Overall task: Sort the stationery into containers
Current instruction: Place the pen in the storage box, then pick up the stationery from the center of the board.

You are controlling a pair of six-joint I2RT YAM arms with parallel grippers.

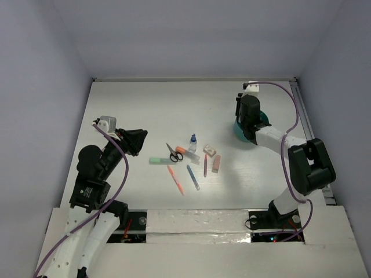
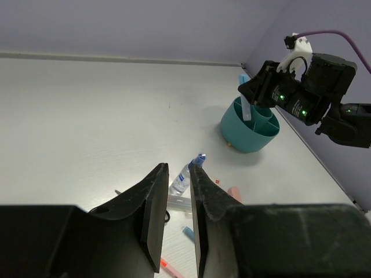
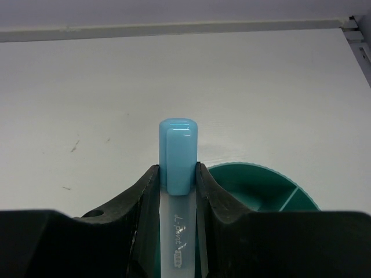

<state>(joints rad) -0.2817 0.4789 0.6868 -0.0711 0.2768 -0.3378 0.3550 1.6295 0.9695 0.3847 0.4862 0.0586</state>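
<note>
Our right gripper (image 3: pixel 177 174) is clamped on a light-blue-capped marker (image 3: pixel 177 152) with a clear barrel, holding it at the far right of the white table (image 1: pixel 145 110), over the short round teal organiser cup (image 3: pixel 264 188). Our left gripper (image 2: pixel 179 171) hovers with its jaws a narrow slit apart, gripping nothing. Mid-table lie black-handled scissors (image 1: pixel 174 154), a green marker (image 1: pixel 156 160), an orange pen (image 1: pixel 175 180), a blue pen (image 1: pixel 193 178), a pink eraser (image 1: pixel 216 164) and a small blue-capped bottle (image 1: pixel 192 141)

The top view looks down from high behind the near edge, over the whole bench (image 1: pixel 145 110). Both wrist views sit low and close, facing out across it — all three catch the teal cup (image 2: pixel 249 130).
</note>
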